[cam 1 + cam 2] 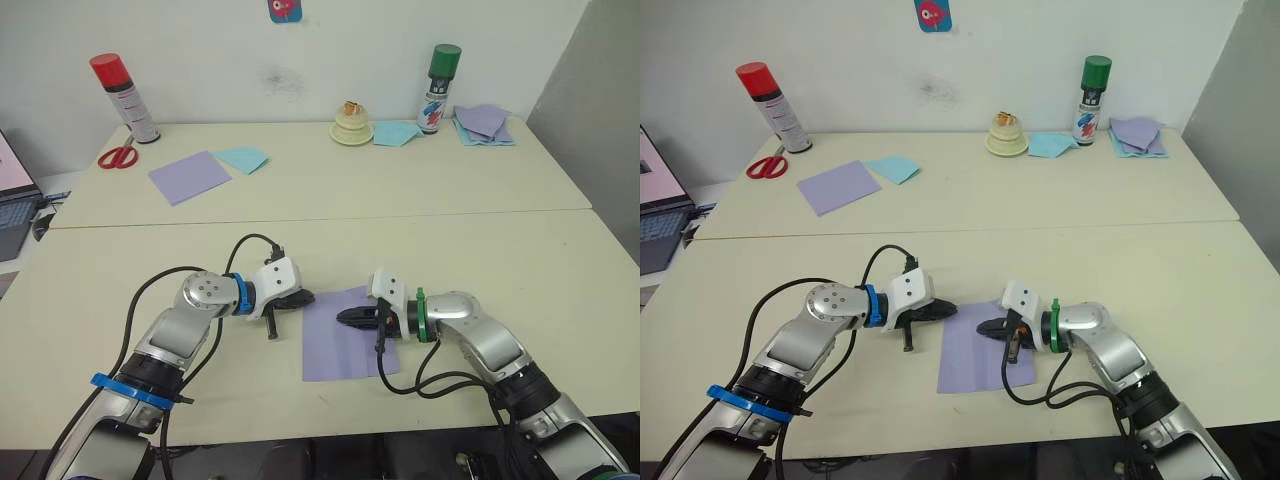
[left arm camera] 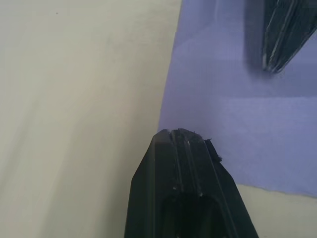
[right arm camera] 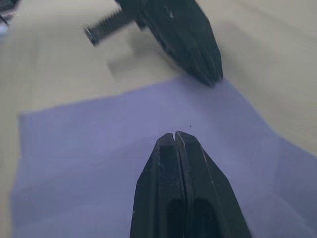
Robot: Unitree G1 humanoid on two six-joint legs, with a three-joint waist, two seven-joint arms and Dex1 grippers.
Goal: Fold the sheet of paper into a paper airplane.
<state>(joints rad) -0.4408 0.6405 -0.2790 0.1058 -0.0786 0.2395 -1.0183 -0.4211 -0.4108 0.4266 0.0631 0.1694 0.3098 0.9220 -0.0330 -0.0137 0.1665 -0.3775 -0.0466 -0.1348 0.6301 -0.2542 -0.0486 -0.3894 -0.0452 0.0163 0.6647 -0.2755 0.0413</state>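
Two cream tables butted long edge to long edge fill the space under a white wall, and I stand at the near 1. Clutter is parked along the far edge, well apart from my work: 2 spray cans, scissors, a smooth lavender square, light-blue sheets and a stack of spare paper. That leaves the near top bare for folding. My sheet lies flat in front of me, between my arms, with faint crease lines across it; I judge the folding is barely begun. My left gripper is clenched on nothing, its tip at the sheet's far left corner, probably to pin or nudge that edge. My right gripper is also clenched and empty, moving low over the sheet's upper middle, likely to hold the paper down while a corner is worked.
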